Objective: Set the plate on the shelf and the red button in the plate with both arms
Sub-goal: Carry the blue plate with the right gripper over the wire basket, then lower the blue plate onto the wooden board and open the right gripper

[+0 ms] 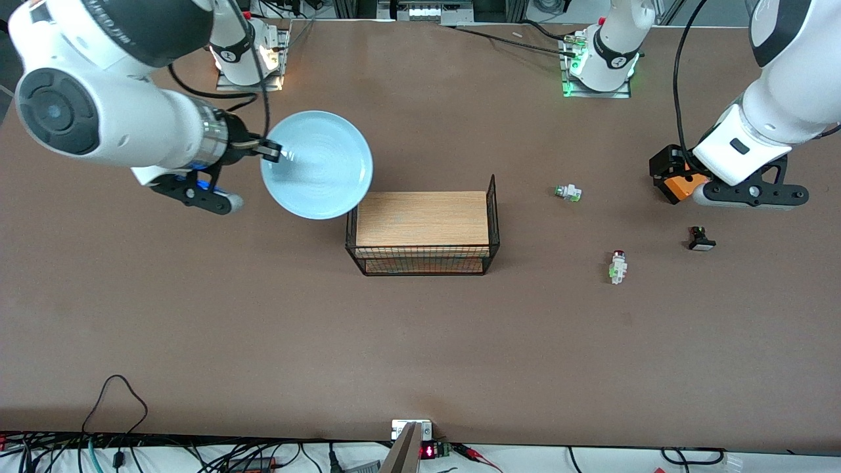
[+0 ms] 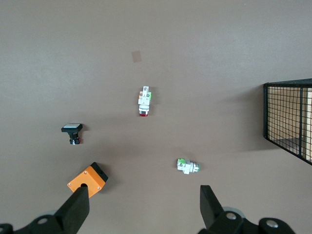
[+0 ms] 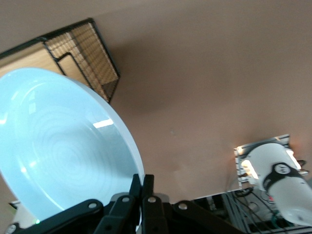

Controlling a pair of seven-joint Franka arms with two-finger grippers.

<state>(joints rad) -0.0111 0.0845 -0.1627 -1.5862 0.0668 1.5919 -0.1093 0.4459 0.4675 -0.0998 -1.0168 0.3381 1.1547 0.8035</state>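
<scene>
**Plate aloft, button on bench**

Plate (image 1: pixel 317 164): pinched at its rim by right gripper (image 1: pixel 268 150), raised beside the wire rack (image 1: pixel 424 233).
Left gripper (image 2: pixel 144 207): fingers wide, hovering near the left arm's bench edge.
Red button (image 1: pixel 617 266): lying on the bench between the rack and that edge.

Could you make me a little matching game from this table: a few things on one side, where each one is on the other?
Things:
1. plate
2. red button
3. black button
4. rack

Places:
A. mid-table
B. held in the right tool, off the table
C. lying on the table, nearest the front camera of the three buttons
D. on the table near the left tool

Pairs: 1-B, 2-C, 3-D, 4-A
</scene>
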